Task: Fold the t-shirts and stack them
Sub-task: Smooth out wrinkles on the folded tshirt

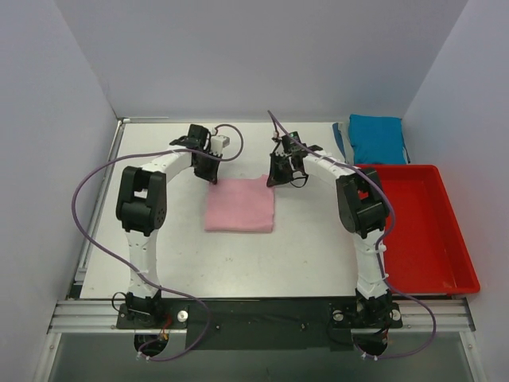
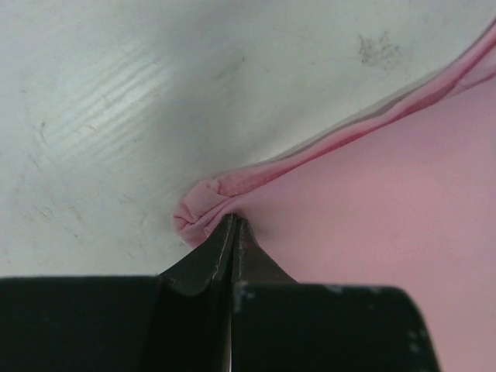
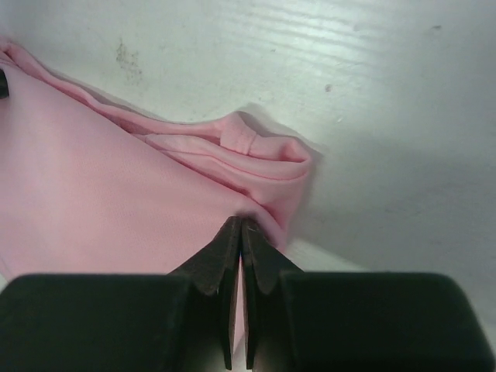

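The light pink t-shirt (image 1: 240,204) lies folded into a rough square in the middle of the table. My left gripper (image 1: 211,173) is shut on its far left corner; the left wrist view shows the black jaws (image 2: 234,225) pinching a bunched corner of the pink t-shirt (image 2: 364,232). My right gripper (image 1: 275,177) is shut on its far right corner; in the right wrist view my gripper (image 3: 241,226) nips the folded layers of the pink t-shirt (image 3: 101,186). The teal blue t-shirt (image 1: 376,138) lies folded at the back right, apart from both grippers.
A red plastic tray (image 1: 421,231) stands along the right side of the white table (image 1: 238,263), just in front of the teal shirt. Grey walls close in the left, back and right. Purple cables loop off both arms.
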### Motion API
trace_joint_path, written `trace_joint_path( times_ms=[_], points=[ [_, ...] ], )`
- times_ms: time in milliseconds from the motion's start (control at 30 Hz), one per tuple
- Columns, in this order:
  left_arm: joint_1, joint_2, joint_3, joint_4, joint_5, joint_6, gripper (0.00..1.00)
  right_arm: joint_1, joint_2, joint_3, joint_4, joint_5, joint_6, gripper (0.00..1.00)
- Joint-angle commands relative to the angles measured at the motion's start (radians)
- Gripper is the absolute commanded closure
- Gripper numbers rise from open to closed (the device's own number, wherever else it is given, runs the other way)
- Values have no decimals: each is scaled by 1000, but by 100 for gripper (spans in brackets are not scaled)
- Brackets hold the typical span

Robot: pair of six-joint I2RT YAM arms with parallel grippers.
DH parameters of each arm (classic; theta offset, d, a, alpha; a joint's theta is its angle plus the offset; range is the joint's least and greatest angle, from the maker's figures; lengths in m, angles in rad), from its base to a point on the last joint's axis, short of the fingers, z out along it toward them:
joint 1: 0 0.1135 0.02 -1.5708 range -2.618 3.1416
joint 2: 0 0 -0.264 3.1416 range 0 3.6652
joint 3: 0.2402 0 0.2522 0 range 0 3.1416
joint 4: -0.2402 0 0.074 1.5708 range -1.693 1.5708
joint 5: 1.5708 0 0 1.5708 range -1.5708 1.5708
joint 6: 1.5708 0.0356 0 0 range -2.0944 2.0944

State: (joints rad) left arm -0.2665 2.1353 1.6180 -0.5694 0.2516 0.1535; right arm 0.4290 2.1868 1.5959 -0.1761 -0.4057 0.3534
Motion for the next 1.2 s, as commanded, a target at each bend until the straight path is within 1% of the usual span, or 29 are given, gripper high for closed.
trace_joint_path(
  times_ms=[0, 133, 200, 267, 333, 400, 433, 467, 533, 567, 600, 633, 700, 800, 833, 867, 967, 1033, 1133, 1167],
  points=[
    [12, 52, 103, 31, -69, -20, 100, -22, 4, 42, -31, 38, 13, 100],
    [18, 57, 155, 13, -92, -28, 100, -26, 4, 74, -78, 53, -25, 100],
    [21, 41, 195, -13, -94, -29, 96, -26, -25, 84, -109, 77, -56, 100],
    [20, 11, 227, -49, -83, -14, 93, -26, -80, 78, -132, 96, -85, 100],
    [15, -47, 221, -66, -57, -12, 91, -21, -149, 44, -141, 99, -106, 100],
    [6, -118, 168, -73, -5, -25, 90, 2, -228, -19, -103, 78, -116, 100],
    [-5, -170, 105, -75, 29, -31, 90, 23, -280, -75, -89, 61, -117, 100],
    [-10, -195, 62, -70, 50, -44, 90, 37, -321, -108, -57, 21, -116, 100],
    [-23, -261, -53, -61, 110, -75, 91, 79, -354, -181, -28, -60, -96, 100],
    [-28, -294, -123, -60, 124, -89, 91, 105, -357, -224, -22, -118, -87, 100],
    [-31, -310, -153, -55, 146, -107, 91, 117, -361, -243, -4, -137, -59, 100],
    [-37, -337, -214, -47, 152, -117, 91, 144, -363, -287, 9, -157, -48, 100],
    [-45, -371, -294, -18, 158, -123, 91, 181, -372, -362, 55, -157, -21, 100],
    [-45, -377, -377, -1, 170, -137, 91, 197, -352, -464, 166, -173, 54, 100],
    [-45, -373, -415, 15, 170, -140, 91, 197, -348, -499, 167, -173, 62, 100],
    [-43, -370, -431, 31, 163, -146, 91, 195, -331, -511, 197, -159, 70, 100],
    [-39, -353, -484, 55, 130, -147, 91, 188, -328, -582, 187, -85, 88, 100],
    [-31, -348, -498, 49, 115, -138, 91, 169, -338, -623, 184, -76, 104, 100],
    [-25, -357, -500, 25, 104, -120, 91, 143, -398, -675, 179, -76, 101, 100],
    [-25, -363, -495, 13, 107, -102, 91, 136, -412, -676, 132, -77, 85, 100]
  ],
)
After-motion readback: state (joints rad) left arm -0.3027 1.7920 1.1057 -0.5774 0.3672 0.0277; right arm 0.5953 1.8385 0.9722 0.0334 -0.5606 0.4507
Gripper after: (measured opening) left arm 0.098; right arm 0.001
